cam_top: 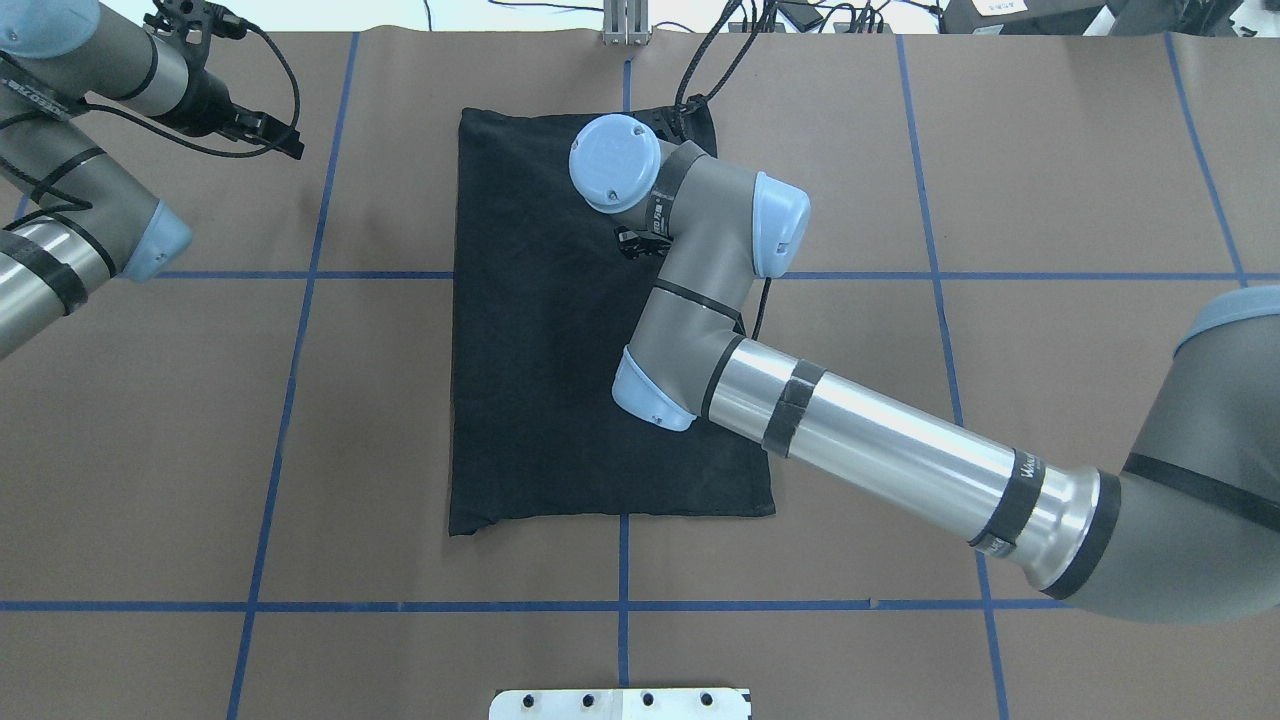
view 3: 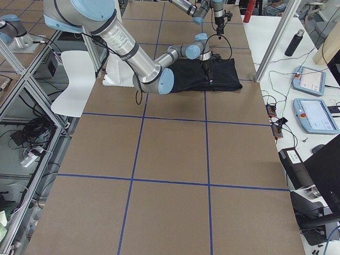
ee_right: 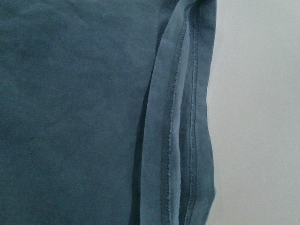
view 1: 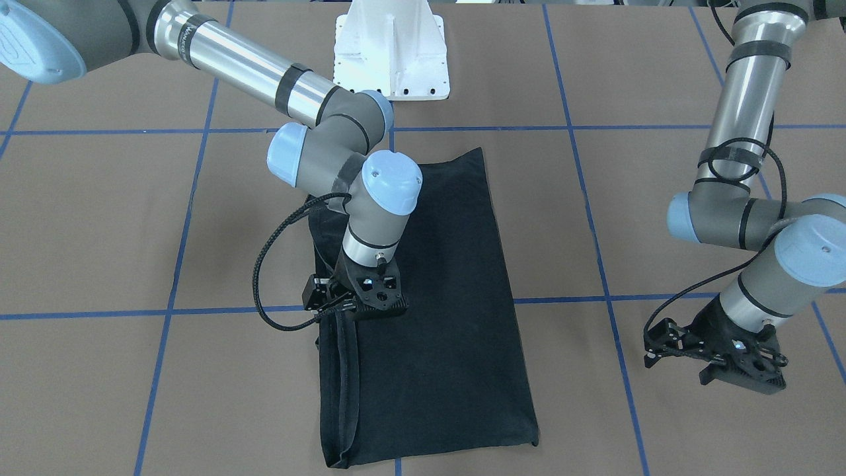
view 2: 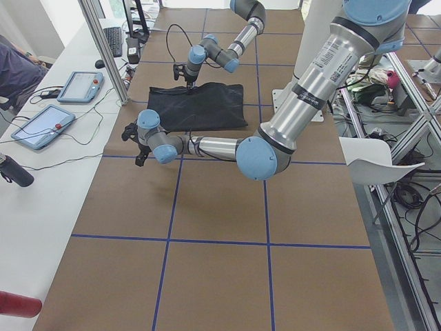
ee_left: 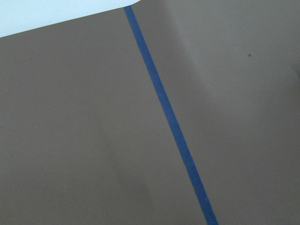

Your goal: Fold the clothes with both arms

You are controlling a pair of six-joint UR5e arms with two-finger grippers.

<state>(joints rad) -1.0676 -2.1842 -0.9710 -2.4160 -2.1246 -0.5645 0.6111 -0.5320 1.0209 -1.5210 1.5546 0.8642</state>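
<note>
Brown-papered counter (cam_top: pixel 1050 150) bears the black T-shirt (cam_top: pixel 540 400), folded lengthwise. Black right gripper (view 1: pixel 357 301) hangs over the shirt's hem (ee_right: pixel 187 117), grip unreadable; black left gripper (view 1: pixel 653 344) idles spread, well clear of the shirt. Next, likely: pinch hem, fold across.

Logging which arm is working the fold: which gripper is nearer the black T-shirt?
The right. The right gripper is down at the hemmed edge of the T-shirt; contact is unclear. The left gripper hangs over the table, well off to one side.
</note>
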